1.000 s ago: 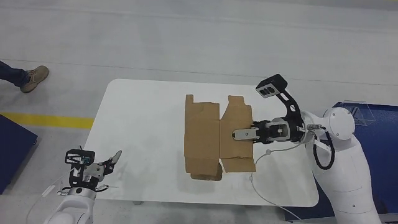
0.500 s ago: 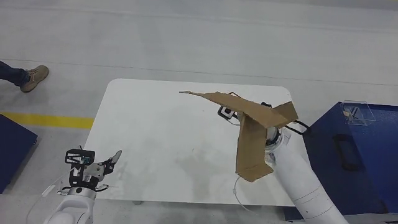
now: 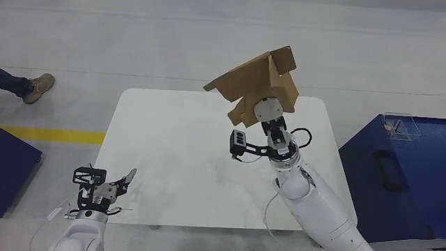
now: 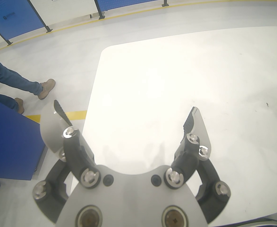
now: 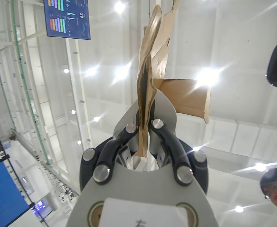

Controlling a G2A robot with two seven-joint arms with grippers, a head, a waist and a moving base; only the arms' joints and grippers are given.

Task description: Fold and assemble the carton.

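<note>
Two grippers, one carton. At lower left of the top view, left gripper [image 4: 126,108] low beside the near-left corner of the white table [image 3: 174,146], fingers spread wide with nothing between them. Right of centre in that view, right arm upright from the table's near edge, wrist turned upward. Right gripper [image 5: 147,111] clamped tight on the bottom edge of the carton [image 3: 261,84], cardboard pinched between both fingers. Carton held in the air, clear of the table, in the upper middle of the top view, overlapping the table's far edge there. Mostly flat-folded, layers parting slightly, one flap [image 5: 188,98] sticking out sideways just beyond the fingers. Farther right, blue cabinet [image 3: 404,174] beside the table.
</note>
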